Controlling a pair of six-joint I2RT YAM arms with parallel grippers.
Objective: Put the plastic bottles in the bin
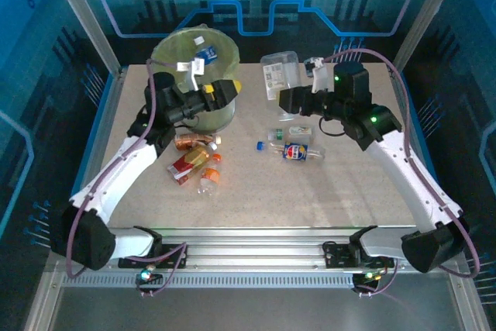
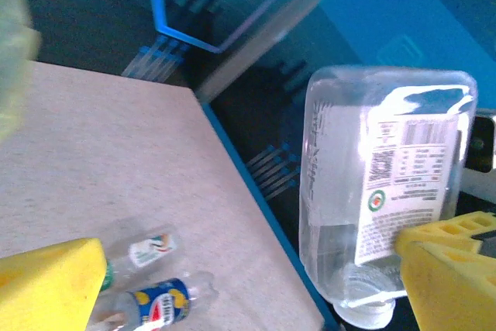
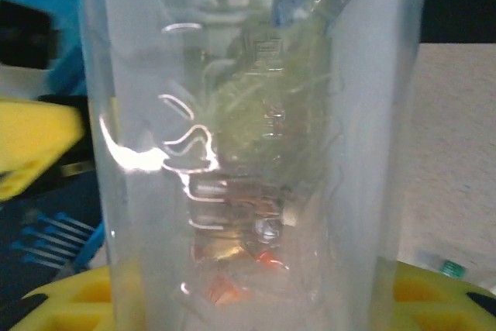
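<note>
R claw is clenching a big clear bottle w/ white label, holding it up in upper centre of top view, right of the bin. R arm is reaching in from lower right, elbow bent. L claw is hanging spread, empty, by bin's right side, facing that bottle. Other bottles are lying mid-frame on the worktop.

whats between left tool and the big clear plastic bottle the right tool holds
Bare beige tabletop separates the left tool from that clear plastic bottle, per top view.
</note>
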